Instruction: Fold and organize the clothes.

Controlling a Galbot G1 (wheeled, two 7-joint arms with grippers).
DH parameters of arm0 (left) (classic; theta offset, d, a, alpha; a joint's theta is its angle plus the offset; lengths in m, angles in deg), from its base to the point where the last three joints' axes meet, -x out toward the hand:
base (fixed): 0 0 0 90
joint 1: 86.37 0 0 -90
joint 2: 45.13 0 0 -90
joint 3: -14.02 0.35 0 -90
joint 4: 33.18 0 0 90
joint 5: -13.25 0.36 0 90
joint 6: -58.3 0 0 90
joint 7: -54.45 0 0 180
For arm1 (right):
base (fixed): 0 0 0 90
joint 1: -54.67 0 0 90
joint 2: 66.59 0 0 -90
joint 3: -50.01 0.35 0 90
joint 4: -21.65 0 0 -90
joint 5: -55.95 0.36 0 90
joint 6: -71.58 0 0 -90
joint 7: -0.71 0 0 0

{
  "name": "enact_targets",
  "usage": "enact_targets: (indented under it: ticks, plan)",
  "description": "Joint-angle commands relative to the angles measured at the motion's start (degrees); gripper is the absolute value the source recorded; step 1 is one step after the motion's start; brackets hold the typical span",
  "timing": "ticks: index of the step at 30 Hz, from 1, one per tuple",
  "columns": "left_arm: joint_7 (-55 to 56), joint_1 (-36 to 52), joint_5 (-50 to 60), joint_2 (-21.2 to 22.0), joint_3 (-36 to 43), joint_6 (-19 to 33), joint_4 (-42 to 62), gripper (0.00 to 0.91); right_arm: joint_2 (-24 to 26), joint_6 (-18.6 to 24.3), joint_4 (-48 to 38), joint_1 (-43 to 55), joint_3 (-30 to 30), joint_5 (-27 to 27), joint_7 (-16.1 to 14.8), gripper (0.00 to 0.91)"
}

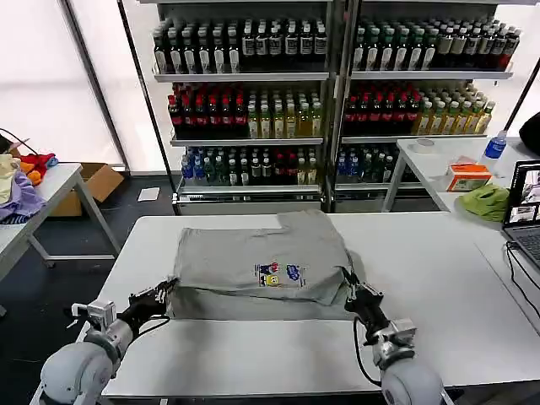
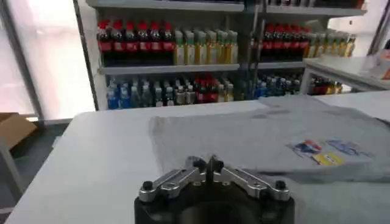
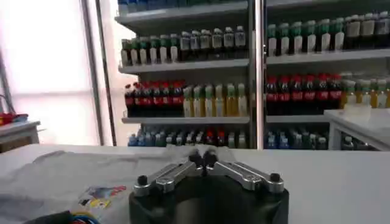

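The clothes are one light grey shirt (image 1: 261, 261) lying partly folded on the white table (image 1: 253, 354), with its small cartoon print (image 1: 278, 274) facing up. A lower layer of cloth sticks out along the near edge. My left gripper (image 1: 164, 293) rests at the shirt's near left corner with its fingers shut. My right gripper (image 1: 349, 285) rests at the near right corner, also shut. In the left wrist view the shirt (image 2: 262, 137) spreads just beyond the closed left gripper (image 2: 207, 163). In the right wrist view the shirt (image 3: 55, 176) lies off to one side of the closed right gripper (image 3: 204, 157). No cloth shows between either pair of fingers.
Shelves of bottles (image 1: 253, 118) stand behind the table. A side table on the left holds coloured fabrics (image 1: 17, 194), with a cardboard box (image 1: 97, 181) on the floor beyond it. The table on the right carries a yellow-green cloth (image 1: 485, 202), an orange box (image 1: 467, 177) and a laptop (image 1: 525, 211).
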Motion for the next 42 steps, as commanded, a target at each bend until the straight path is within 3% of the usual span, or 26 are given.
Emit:
enact_targets:
  ticks: [1, 3, 5, 10, 15, 16, 18, 20, 24, 25, 27, 28, 29, 30, 32, 42]
  plan:
    - [1.3, 1.0, 1.8, -1.3, -2.1, 0.3, 2.0, 0.907, 0.7, -7.1, 1.5, 1.4, -0.9, 0.2, 3.5, 0.907]
    - [1.7, -2.0, 1.8, -1.3, -3.1, 0.3, -0.6, 0.907, 1.1, -10.0, 5.5, -2.8, 1.6, 0.4, 5.2, 0.907]
    - [2.0, -5.3, 1.8, -0.8, -3.0, 0.2, -3.2, 0.907, 1.2, -10.1, 9.3, -7.7, 4.4, 0.1, 5.1, 0.907]
    - [2.8, -11.4, 4.7, 2.8, 0.2, 0.3, -6.6, 0.907, 0.4, -13.3, 13.0, -18.3, 8.1, -6.4, 8.7, 0.907]
    - [2.8, -9.2, 7.4, 4.2, 1.9, 1.0, -2.2, 0.907, -0.6, -15.5, 11.4, -17.5, 6.7, -4.3, 11.8, 0.907]
    - [2.9, -8.7, 7.4, 4.4, 2.1, 1.0, -1.3, 0.907, -0.7, -16.4, 11.2, -17.0, 5.8, -3.8, 12.3, 0.826]
    - [2.9, -8.6, 7.4, 4.5, 2.3, 1.0, -0.7, 0.907, -1.0, -17.3, 10.9, -16.5, 4.9, -3.5, 13.6, 0.181]
    - [3.2, -8.3, 7.3, 4.9, 2.3, 0.5, -0.3, 0.907, -1.6, -15.7, 10.5, -15.9, 4.3, -2.8, 13.7, 0.0]
    - [3.2, -8.0, 7.4, 5.1, 2.5, 0.6, 0.4, 0.907, -1.6, -15.0, 9.1, -14.8, 3.3, -2.0, 13.0, 0.0]
    - [3.2, -8.0, 7.4, 5.1, 2.5, 0.6, 0.6, 0.877, -1.6, -14.9, 8.8, -14.6, 3.2, -2.0, 12.9, 0.0]
    - [3.6, -8.1, 7.4, 5.4, 2.5, 0.6, 0.9, 0.524, -1.8, -14.4, 8.0, -14.1, 2.9, -2.1, 13.0, 0.0]
    - [3.6, -8.3, 7.4, 5.5, 2.5, 0.8, 0.9, 0.413, -1.8, -14.2, 7.8, -13.9, 2.8, -2.1, 12.8, 0.0]
    - [3.6, -8.6, 7.2, 5.7, 2.4, 1.0, 0.7, 0.131, -1.8, -14.1, 7.8, -13.8, 2.8, -2.0, 12.7, 0.0]
    - [3.6, -8.8, 7.1, 5.8, 2.4, 1.0, 0.4, 0.081, -1.8, -14.1, 7.8, -13.7, 2.7, -2.0, 12.6, 0.0]
    - [3.6, -9.2, 6.9, 6.0, 2.4, 1.1, -0.2, 0.01, -1.8, -13.5, 7.1, -13.5, 2.6, -1.8, 12.0, 0.0]
    - [3.7, -10.0, 5.8, 6.1, 1.6, 1.8, -2.4, 0.01, -1.8, -10.7, 6.4, -14.0, 2.6, -0.9, 8.7, 0.0]
